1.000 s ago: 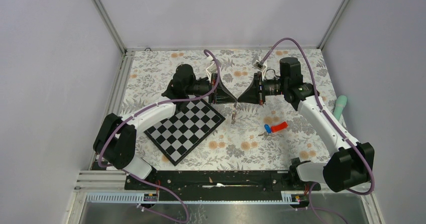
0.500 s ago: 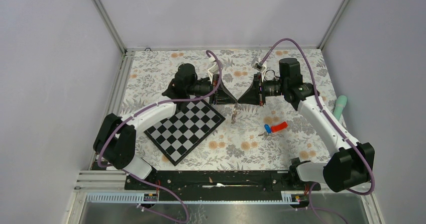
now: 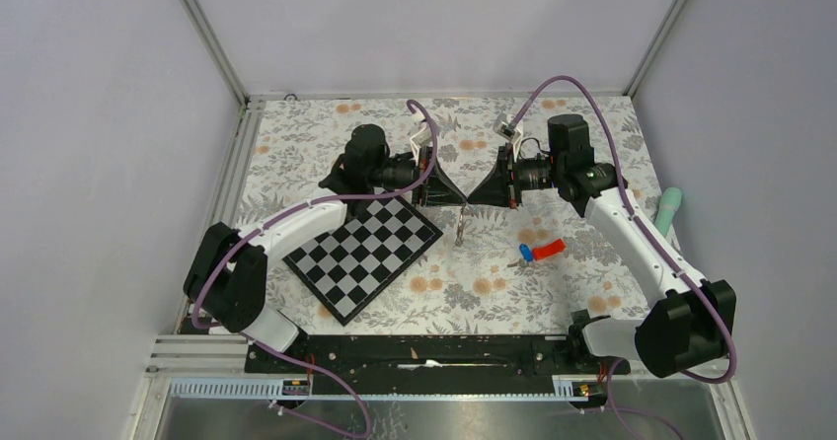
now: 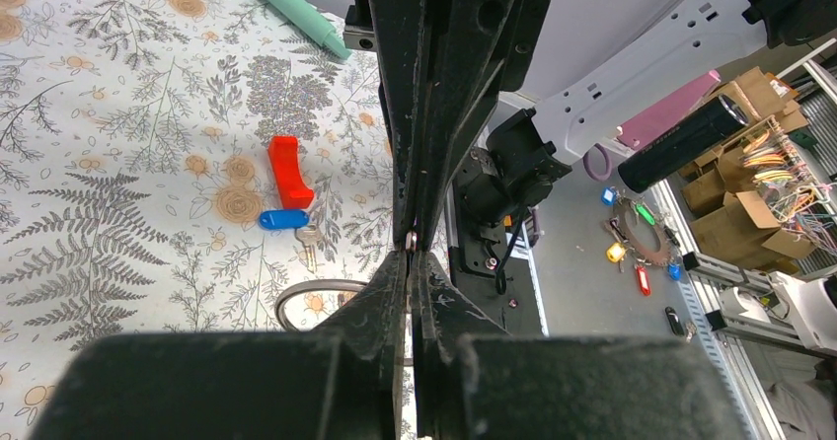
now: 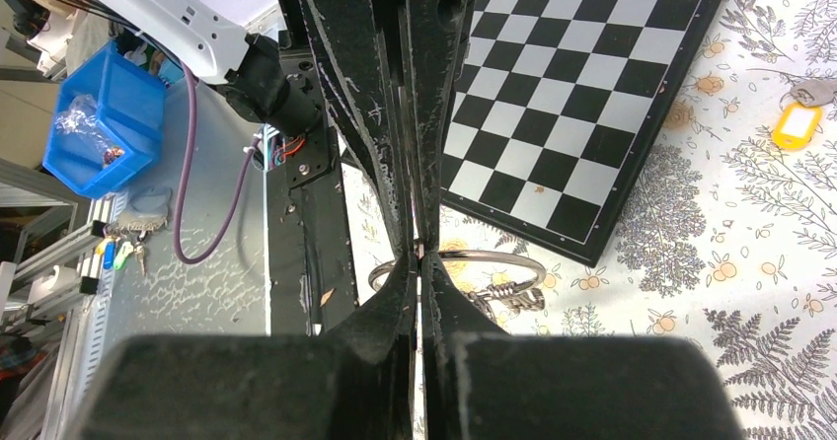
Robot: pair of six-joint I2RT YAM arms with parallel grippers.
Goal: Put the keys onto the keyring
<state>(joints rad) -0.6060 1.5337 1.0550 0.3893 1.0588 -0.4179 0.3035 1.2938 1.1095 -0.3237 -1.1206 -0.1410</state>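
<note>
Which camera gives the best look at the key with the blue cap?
Left wrist view: the blue-capped key lies large and clear beside a red block. The top view shows it only as a tiny blue speck; the right wrist view misses it.

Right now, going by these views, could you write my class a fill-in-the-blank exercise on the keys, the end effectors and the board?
1. The blue-capped key lies on the table beside a ____ block.
2. The left end effector and the right end effector meet tip to tip at the keyring, both ____.
3. The board near the left arm has a ____ pattern.
Missing words: red; shut; chessboard.
</note>
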